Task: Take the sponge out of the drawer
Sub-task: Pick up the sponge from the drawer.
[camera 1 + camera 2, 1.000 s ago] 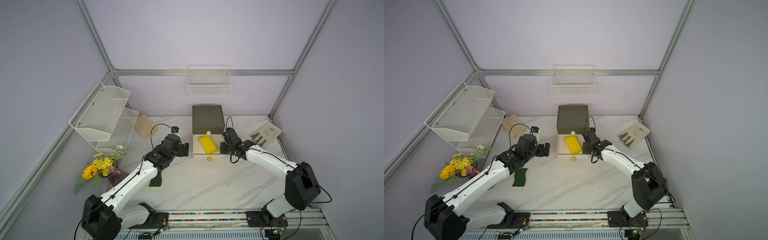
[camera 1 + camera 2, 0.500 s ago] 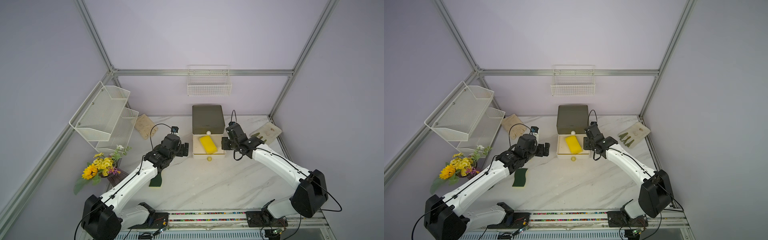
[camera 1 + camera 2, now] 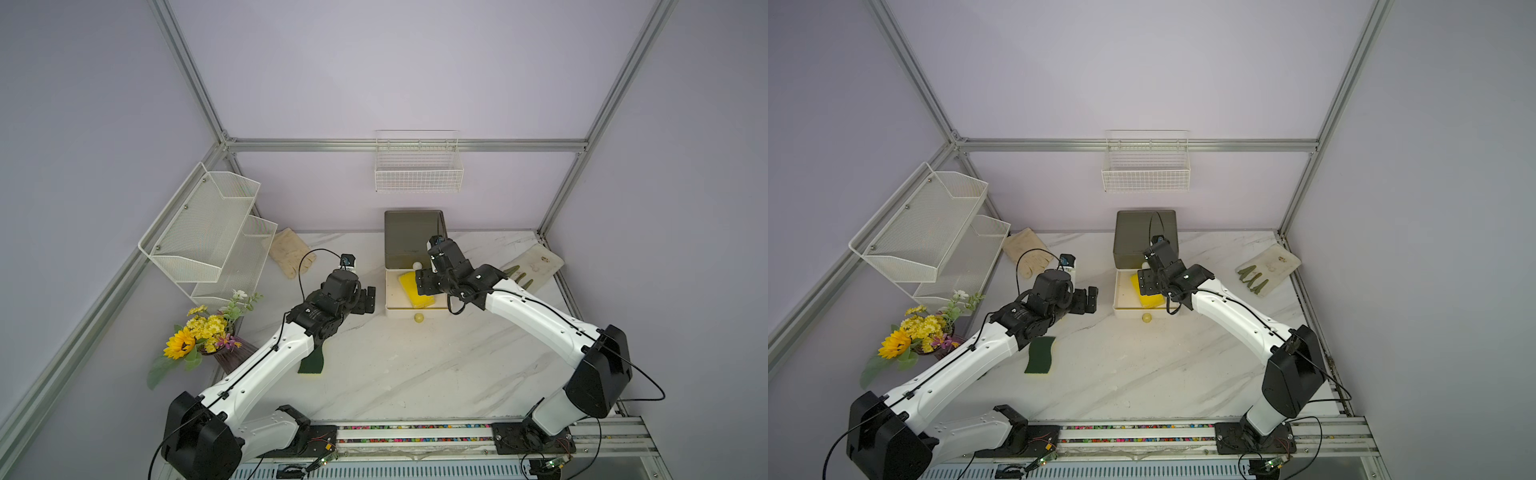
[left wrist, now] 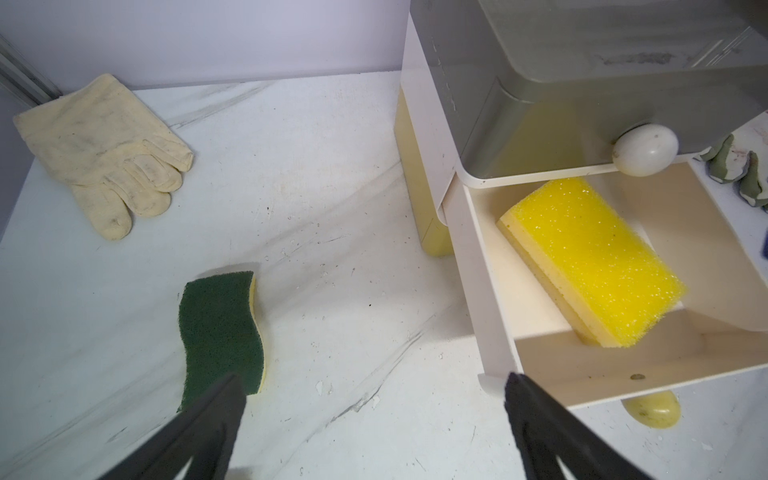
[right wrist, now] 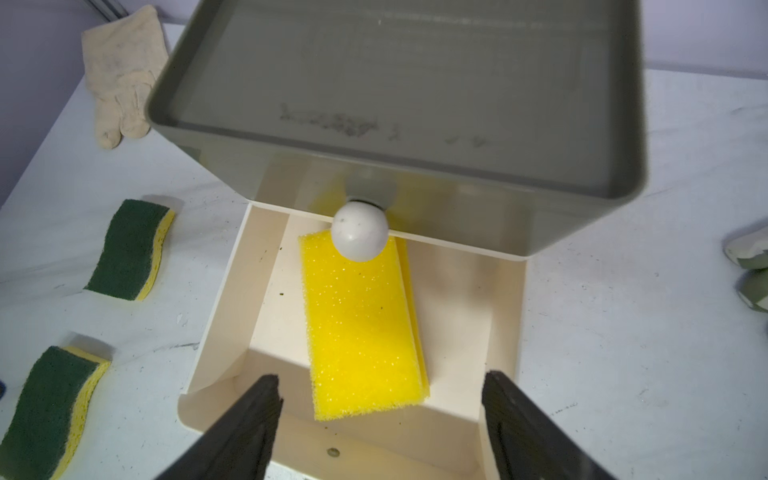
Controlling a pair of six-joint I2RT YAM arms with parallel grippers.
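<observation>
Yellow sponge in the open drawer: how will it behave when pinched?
The yellow sponge looks like porous foam: probably light, likely to squash under a pinch. Its coarse top should grip, not slip. Blocky and flat-sided, it is unlikely to roll.

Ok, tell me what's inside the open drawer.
A yellow sponge lies on the drawer floor. The drawer's rear, under the grey unit and white knob, is hidden.

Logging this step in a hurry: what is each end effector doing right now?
Left end effector: open, empty.
Right end effector: open, empty, over the yellow sponge in the drawer.
</observation>
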